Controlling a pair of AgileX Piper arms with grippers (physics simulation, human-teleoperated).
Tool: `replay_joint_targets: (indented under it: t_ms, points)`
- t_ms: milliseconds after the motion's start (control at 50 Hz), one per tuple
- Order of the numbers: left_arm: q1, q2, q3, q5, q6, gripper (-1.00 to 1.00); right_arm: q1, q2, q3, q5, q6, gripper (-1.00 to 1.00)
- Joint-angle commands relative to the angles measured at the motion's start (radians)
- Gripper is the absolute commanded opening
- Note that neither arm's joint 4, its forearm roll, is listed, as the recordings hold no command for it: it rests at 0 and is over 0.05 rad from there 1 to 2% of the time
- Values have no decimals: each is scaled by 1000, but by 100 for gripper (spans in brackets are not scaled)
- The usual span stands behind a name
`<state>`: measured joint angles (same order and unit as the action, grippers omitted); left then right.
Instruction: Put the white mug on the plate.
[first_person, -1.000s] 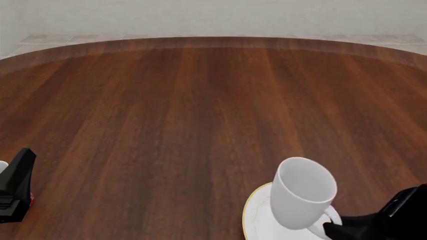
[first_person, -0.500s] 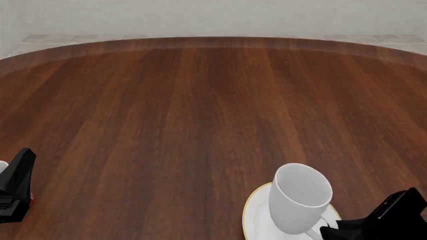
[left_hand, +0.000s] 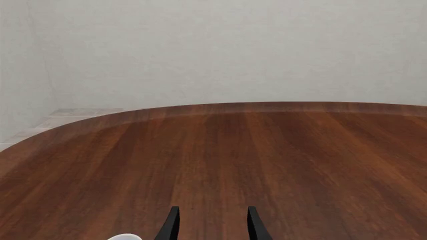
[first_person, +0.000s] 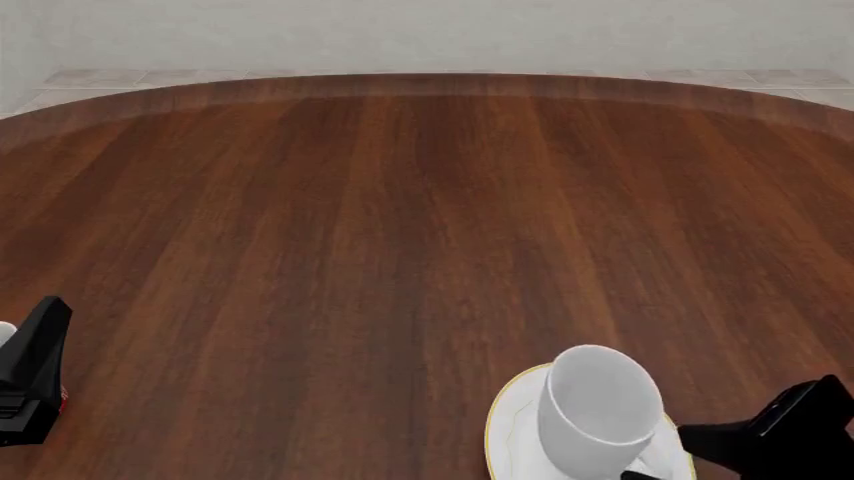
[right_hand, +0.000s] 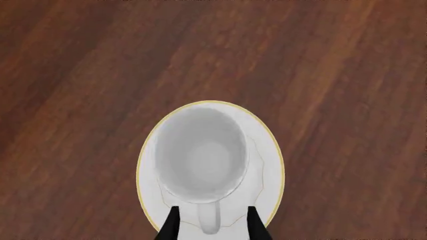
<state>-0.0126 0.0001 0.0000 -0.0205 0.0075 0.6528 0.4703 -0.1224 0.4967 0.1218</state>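
The white mug (first_person: 601, 408) stands upright on the plate (first_person: 505, 432), a white disc with a thin gold rim, at the table's near right edge. In the right wrist view the mug (right_hand: 200, 155) sits a little off the middle of the plate (right_hand: 272, 165), with its handle (right_hand: 209, 220) pointing back between my right gripper's fingers. My right gripper (right_hand: 210, 226) is open, with a gap on each side of the handle; in the front view this gripper (first_person: 667, 458) is just right of the mug. My left gripper (first_person: 34, 365) stays at the near left edge, open and holding nothing (left_hand: 210, 225).
The dark wooden table (first_person: 400, 220) has a rounded far edge (first_person: 427, 85), with a pale wall behind it. A small white rounded part (left_hand: 123, 236) shows beside the left fingers.
The mug has come down from a tilted, raised pose onto the plate. The right gripper's fingers have drawn a little to the right, off the handle. The left arm has not moved.
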Motion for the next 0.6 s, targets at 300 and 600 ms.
replay_joint_targets:
  t_ms: [300, 600]
  points:
    - [0, 0, 0, 0, 0, 100, -6, -79, -90, 129, -20, 100]
    - [0, 0, 0, 0, 0, 100, -5, -129, -304, 292, -55, 100]
